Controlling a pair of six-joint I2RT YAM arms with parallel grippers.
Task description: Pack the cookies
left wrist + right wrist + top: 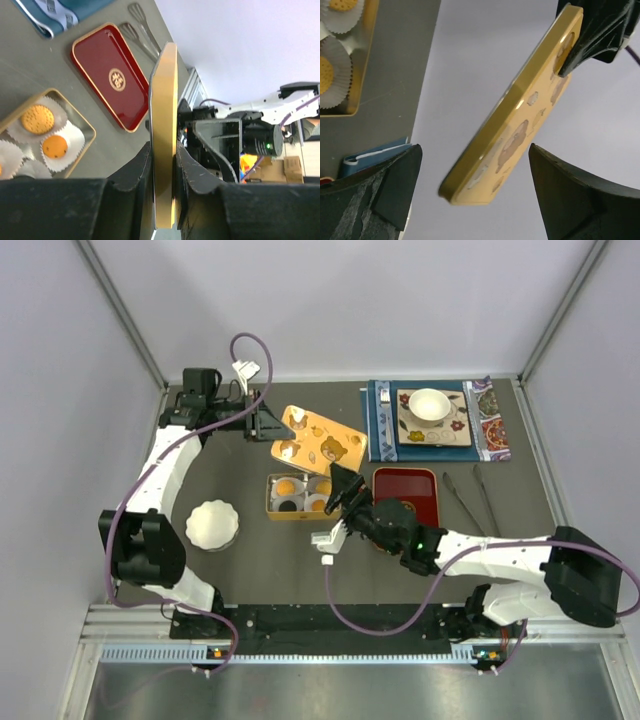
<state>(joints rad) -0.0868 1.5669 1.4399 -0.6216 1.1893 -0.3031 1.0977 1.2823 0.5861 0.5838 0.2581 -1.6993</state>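
Centre of top view, cookies [285, 486] in tin [295, 518]: judged light, brittle; best taken by rim. Yellow lid [322, 440] edge pinched by left gripper [268, 428]; right gripper [340, 488] jaws spread, empty.

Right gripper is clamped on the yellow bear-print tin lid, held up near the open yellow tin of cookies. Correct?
Wrong arm. The left wrist view shows the left gripper clamped on the yellow bear-print tin lid; the right gripper is open, not touching it. The lid is held up near the open yellow tin of cookies.
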